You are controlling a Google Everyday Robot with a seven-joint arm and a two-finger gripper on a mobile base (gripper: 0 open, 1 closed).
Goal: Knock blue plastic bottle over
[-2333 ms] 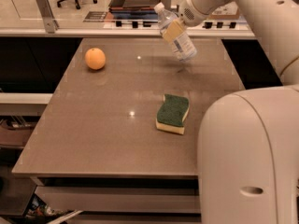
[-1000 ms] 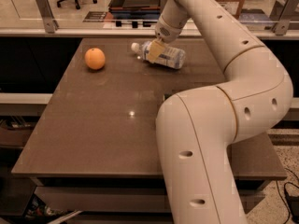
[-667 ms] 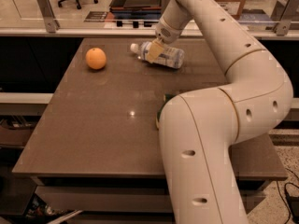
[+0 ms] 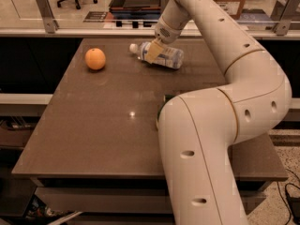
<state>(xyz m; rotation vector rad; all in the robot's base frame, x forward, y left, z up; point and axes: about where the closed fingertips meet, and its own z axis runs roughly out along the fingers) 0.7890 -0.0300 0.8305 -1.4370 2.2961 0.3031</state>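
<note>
The blue plastic bottle (image 4: 167, 58) lies on its side at the back of the brown table (image 4: 108, 121), with its white cap (image 4: 133, 47) pointing left. My gripper (image 4: 153, 51) reaches down from the white arm and sits on the bottle just behind the neck. One tan finger (image 4: 153, 52) lies across the bottle's front face, and the gripper is opening around the bottle. The bottle's label is partly hidden by the finger.
An orange (image 4: 95, 58) rests at the table's back left, apart from the bottle. My large white arm (image 4: 211, 139) covers the right half of the table and hides most of a green sponge (image 4: 165, 99). A pale rail runs behind the table.
The bottle, earlier held tilted above the table's back right, has come down and to the left and now lies on its side. My gripper is now opening.
</note>
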